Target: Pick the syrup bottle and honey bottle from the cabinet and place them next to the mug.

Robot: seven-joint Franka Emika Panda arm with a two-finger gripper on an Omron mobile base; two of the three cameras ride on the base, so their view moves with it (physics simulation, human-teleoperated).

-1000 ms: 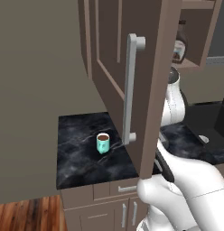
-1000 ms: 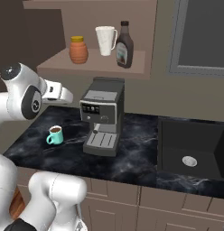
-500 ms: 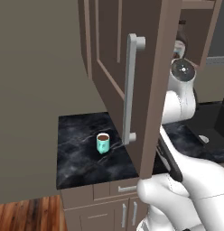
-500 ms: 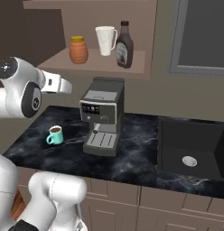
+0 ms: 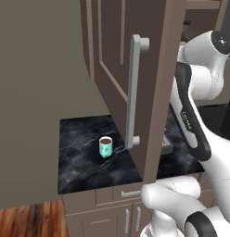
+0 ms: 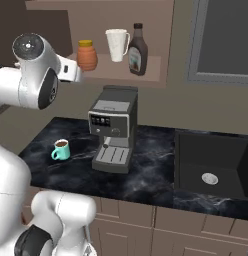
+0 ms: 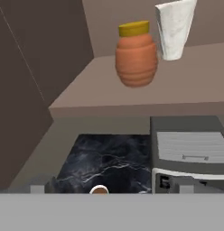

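Raised since earlier, spread fingers point(image 6: 78, 75) grasp nothing, near honey bottle point(image 7: 136, 54) at shelf point(image 7: 190, 85) edge.

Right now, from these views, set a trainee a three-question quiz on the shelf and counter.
1. True or false: the honey bottle stands on the cabinet shelf.
2. What stands between the honey bottle and the syrup bottle? A) teal mug B) white cup C) kettle
3. Fill in: the mug sits on the counter to the ____ of the coffee machine in the right base view.

Key: 1 true; 2 B, the white cup; 3 left.
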